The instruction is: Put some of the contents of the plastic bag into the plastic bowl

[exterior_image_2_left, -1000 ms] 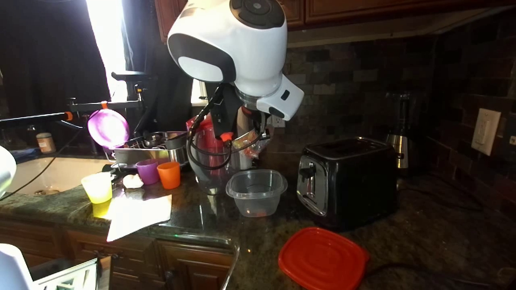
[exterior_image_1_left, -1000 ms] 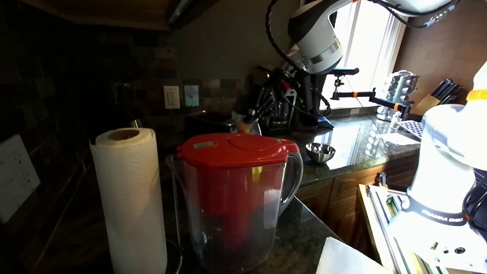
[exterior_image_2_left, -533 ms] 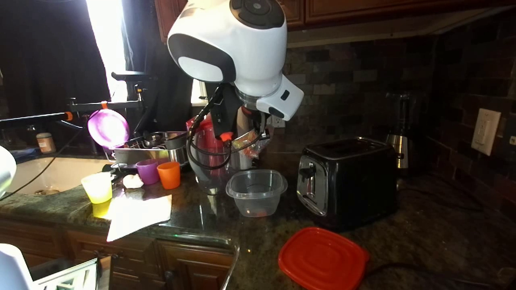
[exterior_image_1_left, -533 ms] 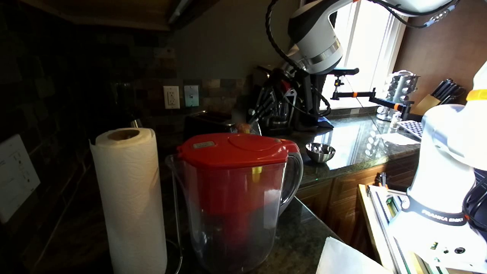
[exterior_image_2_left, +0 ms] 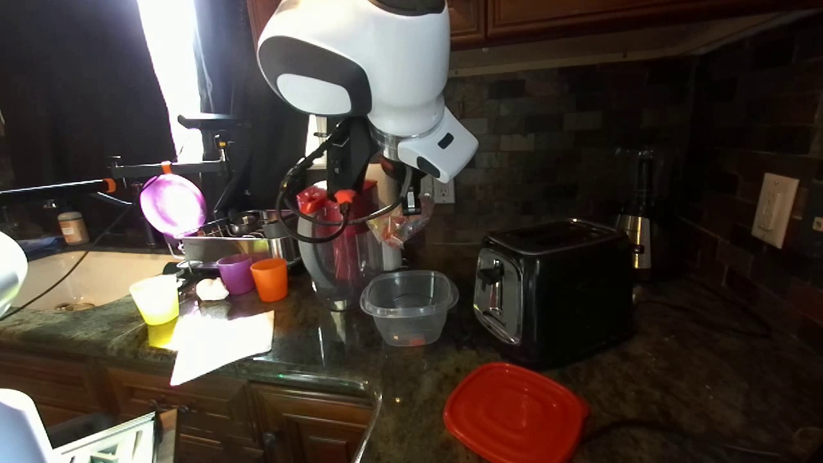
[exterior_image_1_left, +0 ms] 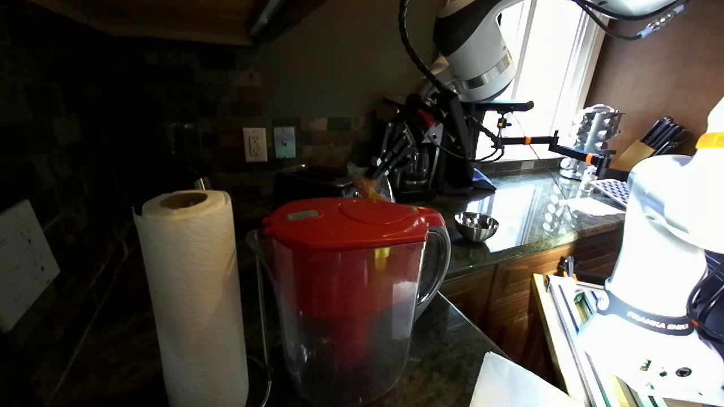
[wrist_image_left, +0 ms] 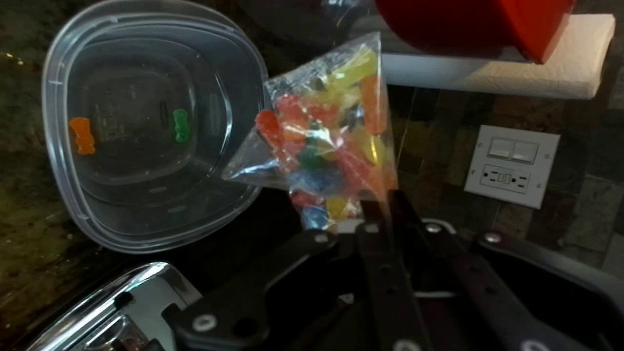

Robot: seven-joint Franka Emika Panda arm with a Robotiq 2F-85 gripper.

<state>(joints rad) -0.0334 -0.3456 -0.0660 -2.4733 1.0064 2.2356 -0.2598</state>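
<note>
Fingers (wrist_image_left: 404, 214) pinched together on one end of the clear plastic bag of gummy candies (wrist_image_left: 331, 139), well stocked. Over the last half second the arm (exterior_image_2_left: 398, 71) has risen a little in both exterior views, carrying the bag with it. Below: the clear plastic bowl (wrist_image_left: 141, 180), upright. In the wrist view one bag corner crosses the rim line, the rest lies outside; whether it overhangs we cannot tell, nor can we find its mouth. In the bowl we count one orange gummy (wrist_image_left: 83, 136) and one green gummy (wrist_image_left: 181, 126). Task begun, yield sparse; we judge the lift a pause before another tip. Re-aim first, or candies may hit the bench (exterior_image_2_left: 411, 411).
</note>
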